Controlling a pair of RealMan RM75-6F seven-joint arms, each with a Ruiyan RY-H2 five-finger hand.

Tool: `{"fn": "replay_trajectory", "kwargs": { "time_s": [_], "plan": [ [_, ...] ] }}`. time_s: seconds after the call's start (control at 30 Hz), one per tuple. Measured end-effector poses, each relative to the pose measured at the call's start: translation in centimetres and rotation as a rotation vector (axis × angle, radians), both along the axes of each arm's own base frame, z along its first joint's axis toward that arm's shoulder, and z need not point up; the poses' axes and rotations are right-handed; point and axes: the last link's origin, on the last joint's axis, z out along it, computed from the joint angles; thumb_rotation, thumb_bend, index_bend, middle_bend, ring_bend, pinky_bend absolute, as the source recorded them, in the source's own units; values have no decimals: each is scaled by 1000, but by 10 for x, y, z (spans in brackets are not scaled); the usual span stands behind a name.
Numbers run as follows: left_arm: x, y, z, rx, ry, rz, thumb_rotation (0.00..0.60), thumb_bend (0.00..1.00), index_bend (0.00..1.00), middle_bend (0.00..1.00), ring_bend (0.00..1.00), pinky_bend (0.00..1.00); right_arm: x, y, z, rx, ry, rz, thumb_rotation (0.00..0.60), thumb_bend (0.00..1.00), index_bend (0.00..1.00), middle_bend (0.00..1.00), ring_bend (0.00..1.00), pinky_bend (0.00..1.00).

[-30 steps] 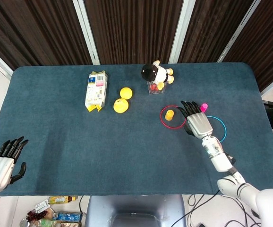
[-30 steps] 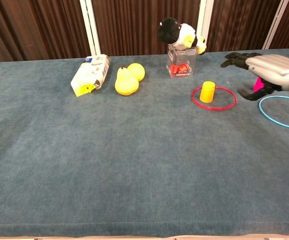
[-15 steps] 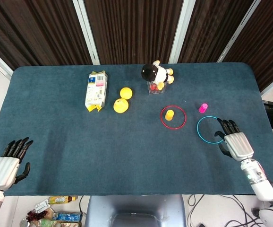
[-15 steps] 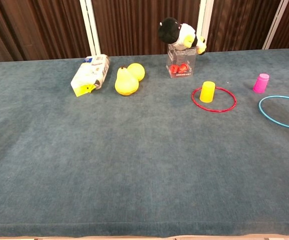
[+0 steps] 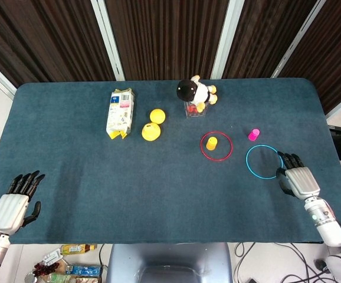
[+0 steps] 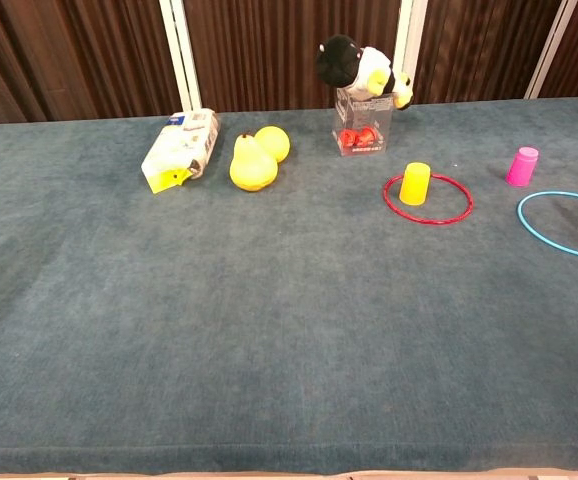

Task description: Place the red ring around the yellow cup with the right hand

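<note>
Red ring (image 5: 216, 146) lay flat on the desk (image 5: 158, 188) with the yellow cup (image 5: 212, 142) standing inside it, a little off centre toward the left side of the loop, when I looked down from the head view. My right hand (image 5: 298, 178) sat well apart from it near the desk's right edge, palm down, fingers (image 5: 287, 159) extended and slightly apart, holding nothing, their tips just beside the blue ring (image 5: 264, 161). A pink cup (image 5: 253, 134) stood between the two rings, toward the back. My left hand (image 5: 16, 202) rested at the near left corner, fingers likewise spread and empty. Farther back I saw a carton (image 5: 120, 112), two yellow fruits (image 5: 153, 124) and a plush toy (image 5: 195, 92) on a clear box.

From the chest view, neither hand showed. The red ring (image 6: 428, 198) circled the upright yellow cup (image 6: 415, 184), which stood close to the loop's left rim. The pink cup (image 6: 521, 166) and blue ring (image 6: 525, 223) lay to the right.
</note>
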Motion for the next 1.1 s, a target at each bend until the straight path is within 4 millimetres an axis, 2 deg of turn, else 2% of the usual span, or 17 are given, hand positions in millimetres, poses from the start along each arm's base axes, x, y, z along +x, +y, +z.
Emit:
{"fn": "replay_trajectory", "kwargs": {
  "time_s": [0.23, 0.5, 0.63, 1.1],
  "plan": [
    [0, 0, 1, 1, -1, 3, 600, 560, 0, 0, 0, 41, 0, -12, -13, 14, 9, -7, 600, 551, 610, 41, 0, 0],
    [-1, -1, 2, 1, -6, 3, 600, 559, 0, 0, 0, 41, 1, -17, -14, -8, 2, 1, 600, 535, 570, 41, 0, 0],
    [-1, -1, 2, -1, -7, 3, 600, 558, 0, 0, 0, 41, 0, -15, -15, -6, 11, 8, 600, 497, 588, 41, 0, 0],
    [-1, -1, 2, 1, -10, 1, 600, 546, 0, 0, 0, 41, -2, -11, -19, -6, -16, 14, 600, 492, 634, 49, 0, 0]
  ]
}}
